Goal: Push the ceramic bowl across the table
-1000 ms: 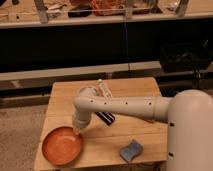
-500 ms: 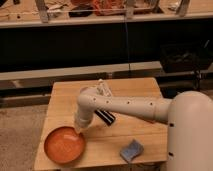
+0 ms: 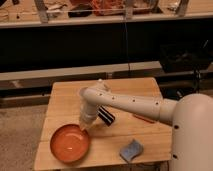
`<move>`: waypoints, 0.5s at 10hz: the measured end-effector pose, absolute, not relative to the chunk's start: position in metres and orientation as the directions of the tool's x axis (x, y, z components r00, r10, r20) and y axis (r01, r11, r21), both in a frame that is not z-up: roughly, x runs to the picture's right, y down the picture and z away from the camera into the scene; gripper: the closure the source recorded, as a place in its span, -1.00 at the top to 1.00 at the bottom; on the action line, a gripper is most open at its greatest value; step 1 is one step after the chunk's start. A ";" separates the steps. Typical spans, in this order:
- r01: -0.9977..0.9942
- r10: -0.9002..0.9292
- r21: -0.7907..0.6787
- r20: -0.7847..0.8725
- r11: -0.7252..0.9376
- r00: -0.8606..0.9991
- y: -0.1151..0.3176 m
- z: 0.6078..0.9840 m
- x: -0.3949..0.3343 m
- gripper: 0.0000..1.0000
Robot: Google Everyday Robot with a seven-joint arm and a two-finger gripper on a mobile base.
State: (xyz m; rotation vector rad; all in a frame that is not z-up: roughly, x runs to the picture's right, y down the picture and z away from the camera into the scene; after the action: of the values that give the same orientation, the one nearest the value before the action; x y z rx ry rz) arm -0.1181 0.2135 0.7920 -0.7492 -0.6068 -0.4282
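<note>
Gripper (image 3: 85,127) hangs at the end of the white arm (image 3: 131,104), pointing steeply down at the table (image 3: 65,97). Its tip sits right at the far rim of the ceramic bowl (image 3: 70,144). Whether it touches the rim or stops just short cannot be told, but the gripper is closed, and its tip shows only as one pale tapering shape.

The orange-red bowl lies just below the gripper and toward the left side of the view. It stands upright and empty on the light wood, close to the table's near left corner. Its front edge is near the table's front edge.

Just to the right of the gripper, under the arm, a small dark block (image 3: 106,115) lies on the wood at a slant. It is apart from the bowl, and what it is cannot be made out. Further right of the gripper and nearer the camera, a blue sponge (image 3: 131,149) lies flat by the front edge, well apart from the bowl. A thin reddish strip (image 3: 142,118) shows under the arm, between the dark block and the robot's white body (image 3: 194,135).

The arm reaches from that body across the middle of the table and bends downward above the gripper. A small whitish object (image 3: 100,83) peeks out over the bend. Beyond the table, long grey shelves (image 3: 60,72) run across the back, with a black bin (image 3: 184,57) at the right.
</note>
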 end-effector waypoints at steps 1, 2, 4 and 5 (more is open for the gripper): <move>0.549 -0.135 -0.502 0.644 0.668 0.753 0.209 0.794 -0.111 -0.97; 0.534 -0.118 -0.513 0.637 0.672 0.761 0.202 0.797 -0.094 -0.97; 0.506 -0.090 -0.530 0.625 0.681 0.775 0.192 0.803 -0.070 -0.97; 0.500 -0.086 -0.531 0.622 0.684 0.778 0.190 0.805 -0.067 -0.97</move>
State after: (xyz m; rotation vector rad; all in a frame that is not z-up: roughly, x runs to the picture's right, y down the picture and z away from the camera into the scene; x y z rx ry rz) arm -0.0669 0.1895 0.8050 -0.7528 -0.6015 -0.3512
